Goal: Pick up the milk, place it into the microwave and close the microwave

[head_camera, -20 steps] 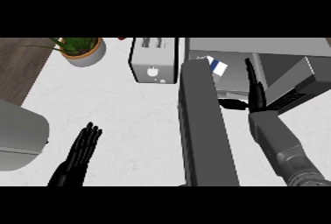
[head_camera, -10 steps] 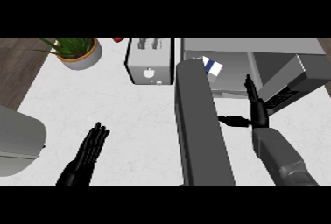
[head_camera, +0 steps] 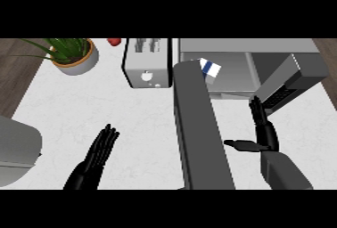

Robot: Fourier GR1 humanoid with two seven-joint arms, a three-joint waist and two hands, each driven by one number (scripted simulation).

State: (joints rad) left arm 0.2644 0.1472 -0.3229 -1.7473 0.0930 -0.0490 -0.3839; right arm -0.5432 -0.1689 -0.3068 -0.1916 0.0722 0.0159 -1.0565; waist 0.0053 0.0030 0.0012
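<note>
Milk (head_camera: 209,67) inside open microwave (head_camera: 263,46)

The light is bright and even, and no single source can be picked out. The white counter (head_camera: 132,111) is the brightest surface. It is faintly mottled, and any shadows on it are weak and soft. The microwave door (head_camera: 201,133), running from the centre toward 6 o'clock, reads as a flat dark grey slab. The microwave cavity (head_camera: 230,71) at 1 o'clock is a duller mid-grey. The left hand (head_camera: 99,153) at 7 o'clock and the right hand (head_camera: 263,133) at 4 o'clock are near-uniform black with little shading.
</note>
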